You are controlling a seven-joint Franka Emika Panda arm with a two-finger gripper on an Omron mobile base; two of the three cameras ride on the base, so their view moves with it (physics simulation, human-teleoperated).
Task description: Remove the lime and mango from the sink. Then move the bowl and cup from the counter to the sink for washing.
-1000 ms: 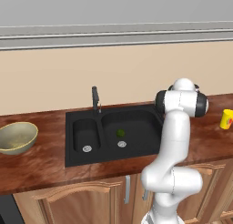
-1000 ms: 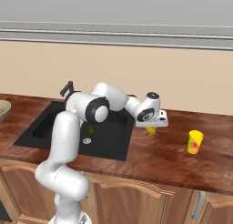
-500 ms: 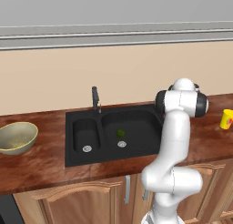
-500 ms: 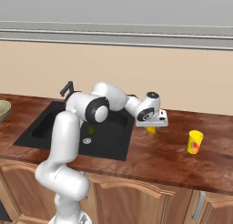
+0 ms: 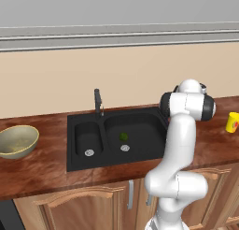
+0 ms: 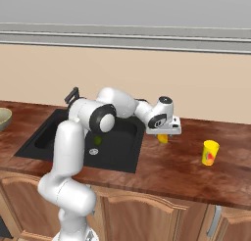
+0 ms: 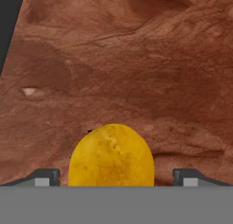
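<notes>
The yellow-orange mango (image 7: 112,157) lies on the reddish-brown counter (image 7: 136,59), just right of the black sink (image 6: 44,137). My gripper (image 6: 163,135) hangs right over it, open; in the hand view both fingertips (image 7: 45,176) stand clear of the fruit, one on each side. In the large basin the dark green lime (image 5: 123,136) sits near the drain, also seen as the lime (image 6: 97,140) beside my arm. An olive-tan bowl (image 5: 16,141) rests on the counter left of the sink. On the right stands the yellow cup (image 6: 210,152) with its red mark.
A dark faucet (image 5: 97,102) rises behind the sink, between the two basins. My white arm reaches across the large basin's right edge. A beige wall backs the counter (image 5: 37,170), and light wooden cabinet doors lie below its front edge.
The jaws have spread wider around the mango, which now lies free on the counter. The arm has barely moved.
</notes>
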